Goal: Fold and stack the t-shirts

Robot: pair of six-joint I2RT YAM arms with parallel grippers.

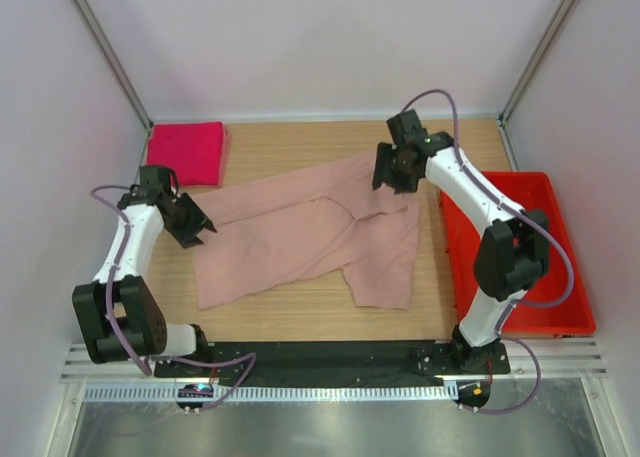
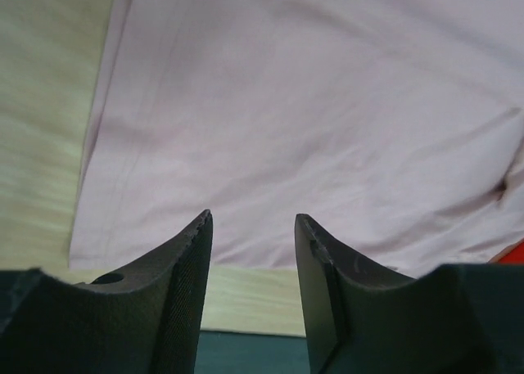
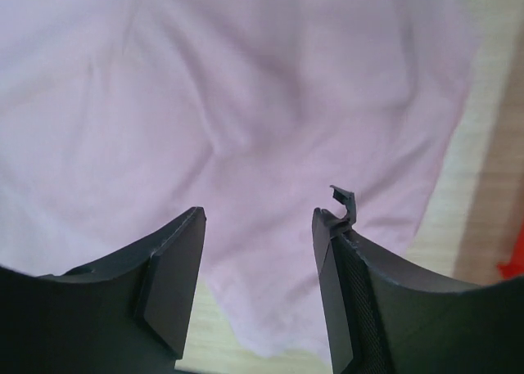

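Observation:
A pale dusty pink t-shirt [image 1: 310, 237] lies spread and rumpled across the middle of the wooden table, partly folded over itself. It also fills the left wrist view [image 2: 311, 112] and the right wrist view [image 3: 246, 120]. A bright magenta t-shirt [image 1: 187, 152] rests folded at the far left corner. My left gripper [image 1: 200, 229] hovers at the pale shirt's left edge, open, nothing between its fingers [image 2: 184, 268]. Over the shirt's far right part my right gripper [image 1: 395, 182] is open too, its fingers [image 3: 176, 259] above the cloth and holding nothing.
A red plastic bin [image 1: 520, 252] stands along the table's right side, beside the right arm. Grey walls and metal frame posts enclose the table on three sides. A black strip runs along the near edge by the arm bases.

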